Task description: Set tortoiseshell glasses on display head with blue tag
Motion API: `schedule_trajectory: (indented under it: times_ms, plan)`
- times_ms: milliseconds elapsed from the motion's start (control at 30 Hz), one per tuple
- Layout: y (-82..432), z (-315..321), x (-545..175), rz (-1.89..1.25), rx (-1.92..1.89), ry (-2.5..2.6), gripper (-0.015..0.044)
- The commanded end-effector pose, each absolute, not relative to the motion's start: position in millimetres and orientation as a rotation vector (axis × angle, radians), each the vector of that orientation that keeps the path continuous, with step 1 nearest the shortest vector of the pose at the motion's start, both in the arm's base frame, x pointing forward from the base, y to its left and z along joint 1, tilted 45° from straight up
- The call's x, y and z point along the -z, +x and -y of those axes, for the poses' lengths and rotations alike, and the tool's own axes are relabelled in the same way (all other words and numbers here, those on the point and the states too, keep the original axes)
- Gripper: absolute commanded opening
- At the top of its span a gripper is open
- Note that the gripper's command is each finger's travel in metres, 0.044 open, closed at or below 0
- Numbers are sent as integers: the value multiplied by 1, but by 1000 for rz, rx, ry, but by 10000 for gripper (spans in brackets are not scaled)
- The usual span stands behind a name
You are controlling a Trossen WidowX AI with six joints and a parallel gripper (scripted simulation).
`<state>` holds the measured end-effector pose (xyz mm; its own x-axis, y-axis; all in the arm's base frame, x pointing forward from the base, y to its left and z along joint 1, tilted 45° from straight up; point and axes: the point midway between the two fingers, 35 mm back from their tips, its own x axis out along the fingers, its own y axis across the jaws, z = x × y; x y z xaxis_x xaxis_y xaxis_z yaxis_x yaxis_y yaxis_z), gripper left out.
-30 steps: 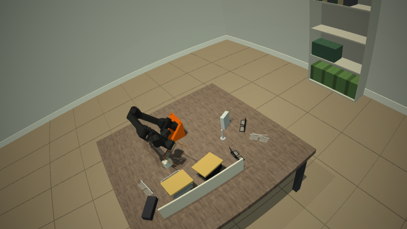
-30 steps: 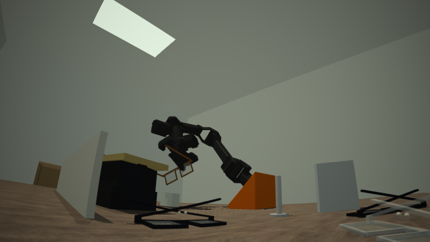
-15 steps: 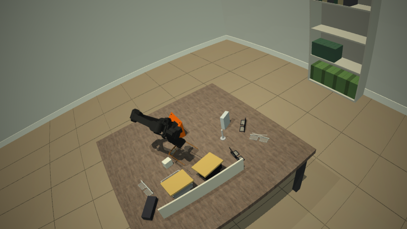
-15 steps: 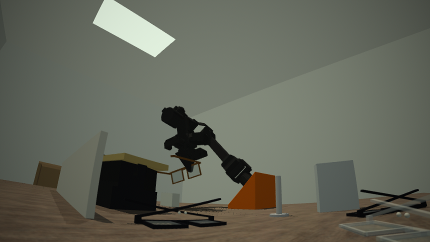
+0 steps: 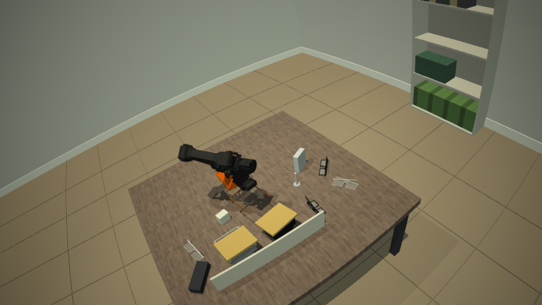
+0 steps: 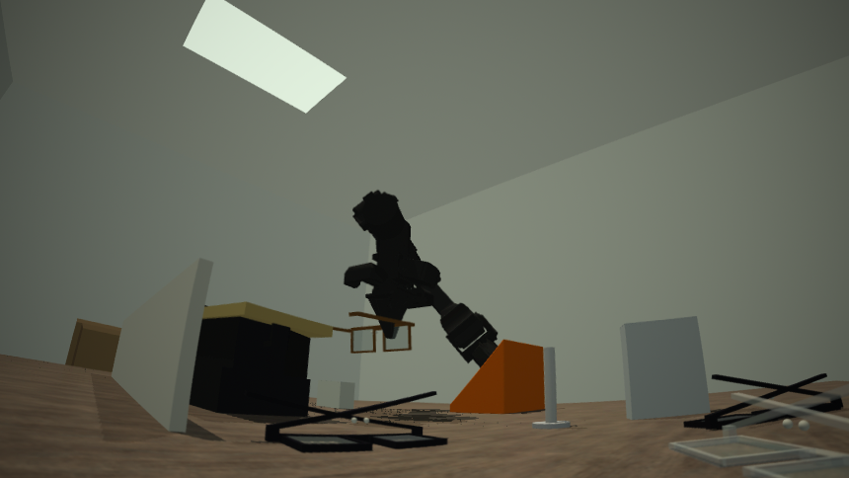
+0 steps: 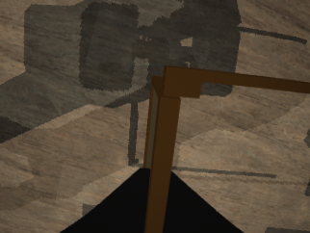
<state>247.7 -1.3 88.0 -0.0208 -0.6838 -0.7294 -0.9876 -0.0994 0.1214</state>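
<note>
The tortoiseshell glasses [image 5: 240,207] [image 6: 362,352] [image 7: 164,159] hang in the air with lenses down and temples spread. My gripper [image 6: 390,334] [image 7: 153,179] is shut on their front frame near one lens. They are short of the black display head [image 5: 287,227] [image 6: 255,362], on the robot's side of it. That head stands under a yellow board [image 5: 276,218] [image 6: 246,310]. The other head, grey [image 5: 244,254], stands under a second yellow board [image 5: 236,242]. No blue tag, nose or ears can be made out now.
A pale upright panel [image 5: 269,252] [image 6: 172,351] runs behind both heads. A white cube [image 5: 222,217] [image 6: 337,394] stands near the grey head. A thin post [image 5: 296,179] [image 6: 550,386], a pale block [image 5: 299,160] [image 6: 665,368], a dark case [image 5: 198,276] and several other glasses are around.
</note>
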Motion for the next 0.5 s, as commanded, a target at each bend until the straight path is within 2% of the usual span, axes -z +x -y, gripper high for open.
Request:
schedule_trajectory:
  times_ms: [0, 467]
  plan:
    - [247, 3, -84, -1750, -888, -1853, 0]
    - [245, 12, -73, -1659, -853, -1914, 0]
